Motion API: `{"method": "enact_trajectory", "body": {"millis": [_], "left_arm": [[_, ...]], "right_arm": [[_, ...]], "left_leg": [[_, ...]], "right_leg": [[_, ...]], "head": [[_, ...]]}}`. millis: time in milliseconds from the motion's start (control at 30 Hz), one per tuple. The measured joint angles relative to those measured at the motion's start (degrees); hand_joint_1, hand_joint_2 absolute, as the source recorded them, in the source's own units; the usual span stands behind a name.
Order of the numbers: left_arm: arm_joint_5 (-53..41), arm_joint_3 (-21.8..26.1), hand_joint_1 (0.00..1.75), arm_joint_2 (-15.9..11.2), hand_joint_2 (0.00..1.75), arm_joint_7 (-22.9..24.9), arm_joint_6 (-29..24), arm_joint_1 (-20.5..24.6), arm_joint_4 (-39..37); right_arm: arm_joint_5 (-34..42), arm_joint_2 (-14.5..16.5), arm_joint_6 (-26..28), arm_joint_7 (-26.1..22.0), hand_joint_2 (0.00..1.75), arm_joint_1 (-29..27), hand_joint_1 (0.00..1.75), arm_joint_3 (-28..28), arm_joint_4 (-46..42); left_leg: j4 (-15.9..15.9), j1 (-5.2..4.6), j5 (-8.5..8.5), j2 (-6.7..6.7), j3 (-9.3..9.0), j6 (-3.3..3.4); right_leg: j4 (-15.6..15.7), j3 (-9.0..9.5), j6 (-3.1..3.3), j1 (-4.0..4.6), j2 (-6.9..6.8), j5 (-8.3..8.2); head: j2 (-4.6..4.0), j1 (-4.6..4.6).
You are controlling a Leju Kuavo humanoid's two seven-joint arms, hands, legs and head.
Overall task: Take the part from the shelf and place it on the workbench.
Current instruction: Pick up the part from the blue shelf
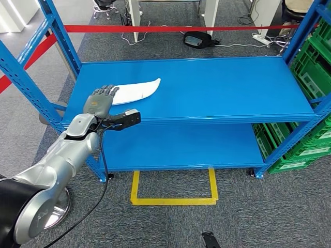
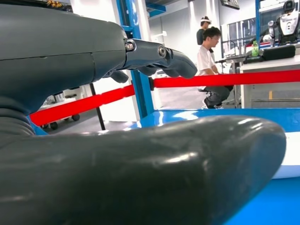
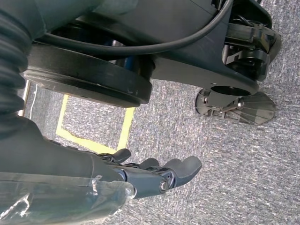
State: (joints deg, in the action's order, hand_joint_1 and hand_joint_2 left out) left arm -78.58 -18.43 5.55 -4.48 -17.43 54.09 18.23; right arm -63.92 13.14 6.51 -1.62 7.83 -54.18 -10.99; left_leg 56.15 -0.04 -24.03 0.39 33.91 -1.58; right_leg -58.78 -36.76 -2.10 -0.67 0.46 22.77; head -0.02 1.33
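Note:
The part [image 1: 137, 90] is a flat white curved piece lying on the left half of the blue upper shelf [image 1: 219, 88]. My left hand [image 1: 101, 99] reaches in over the shelf's front edge, its fingers stretched over the part's near left end and its wrist camera mount sticking out to the side along the shelf lip. Whether the fingers touch the part I cannot tell. In the left wrist view the left hand [image 2: 141, 93] is spread, and the part [image 2: 290, 154] shows as a white strip beyond the thumb. My right hand [image 3: 155, 176] hangs over the carpet with fingers straight, holding nothing.
A lower blue shelf [image 1: 187, 147] sits below the upper one. Green crates [image 1: 312, 77] are stacked to the right. Red barrier tape [image 1: 176, 28] runs behind the rack. A yellow floor marking [image 1: 174, 200] lies in front. A person [image 2: 208, 56] sits beyond the tape.

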Motion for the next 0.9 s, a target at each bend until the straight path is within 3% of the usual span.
{"method": "enact_trajectory", "body": {"millis": [667,900], "left_arm": [[-0.5,0.0,0.00,0.0,0.00,0.8,-0.2,0.1,0.0],[-0.8,0.0,0.00,0.0,0.00,1.2,-0.2,0.3,0.0]], "right_arm": [[-0.1,0.0,0.0,0.0,1.75,0.0,0.00,0.0,0.0],[-0.1,0.0,0.0,0.0,1.75,0.0,0.00,0.0,0.0]], "left_leg": [[0.0,-0.05,-0.03,0.00,0.01,0.03],[0.4,-0.17,-0.22,0.00,0.16,0.33]], "right_leg": [[0.0,0.00,0.00,-0.03,0.00,0.00],[0.0,0.01,-0.15,-0.14,0.00,-0.05]], "head": [[0.00,0.00],[0.00,-0.01]]}}
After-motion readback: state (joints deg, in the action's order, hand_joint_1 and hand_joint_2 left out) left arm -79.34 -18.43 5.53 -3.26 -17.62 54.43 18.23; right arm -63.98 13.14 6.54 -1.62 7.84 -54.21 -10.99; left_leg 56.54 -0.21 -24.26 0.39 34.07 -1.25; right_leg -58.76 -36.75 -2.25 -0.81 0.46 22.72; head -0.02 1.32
